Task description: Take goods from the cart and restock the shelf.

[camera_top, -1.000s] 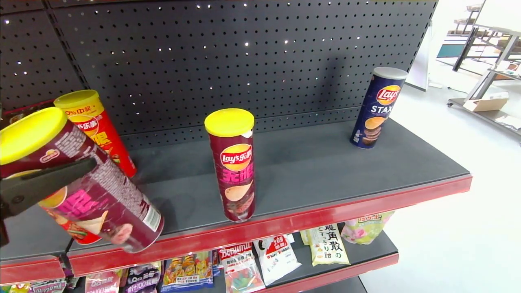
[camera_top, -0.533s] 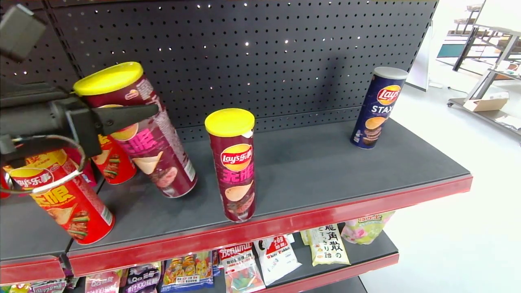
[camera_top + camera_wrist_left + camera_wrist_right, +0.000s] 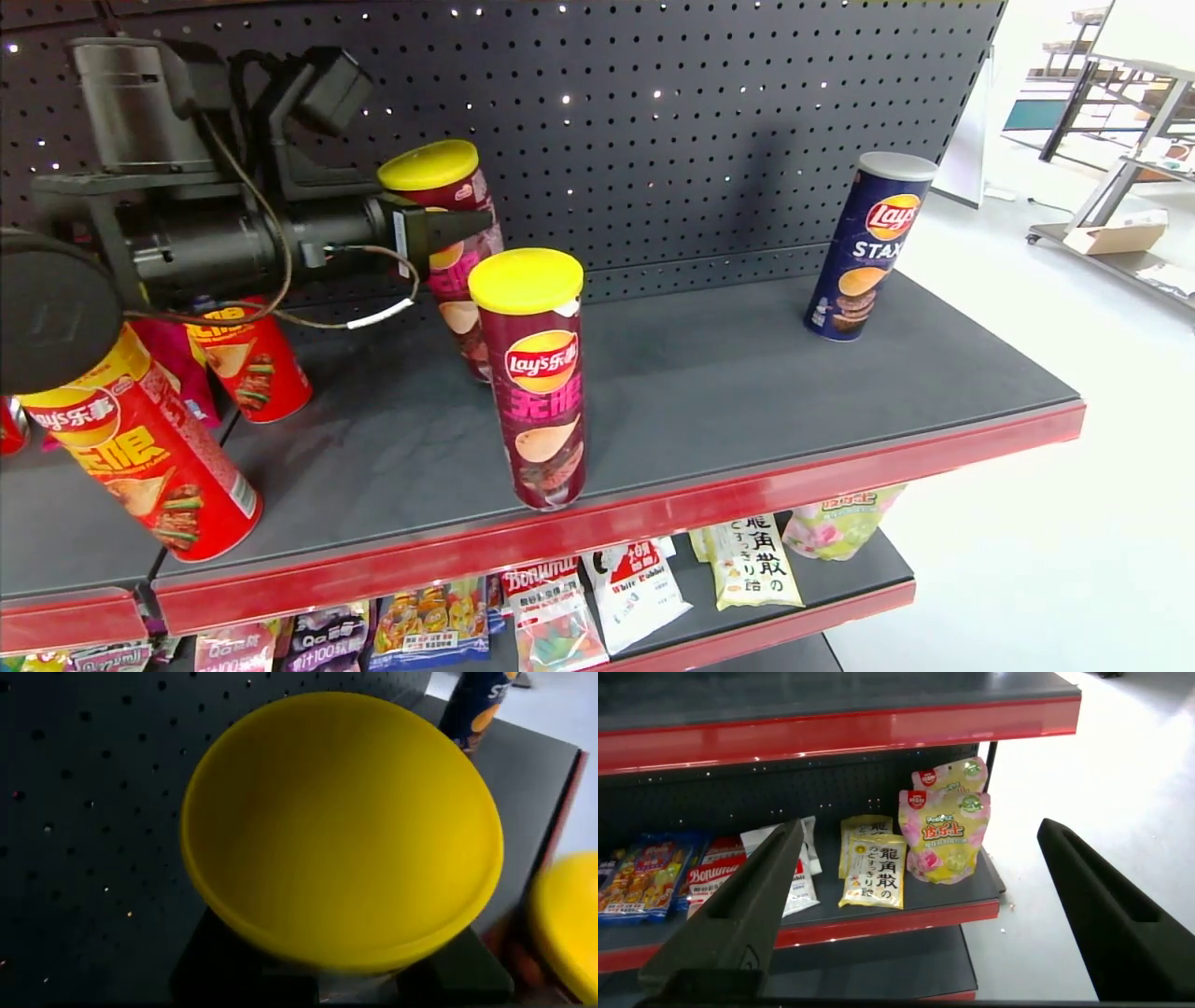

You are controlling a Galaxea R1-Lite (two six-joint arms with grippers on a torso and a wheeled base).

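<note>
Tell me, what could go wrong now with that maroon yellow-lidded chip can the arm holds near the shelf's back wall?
The left gripper holds the maroon cardboard chip can with the yellow plastic lid, which looks slightly tilted; released so, it might topple. It is just behind a second maroon yellow-lidded can near the red shelf edge, which a knock could send over. The arm's loose cable hangs near a red chip can and might catch it.
</note>
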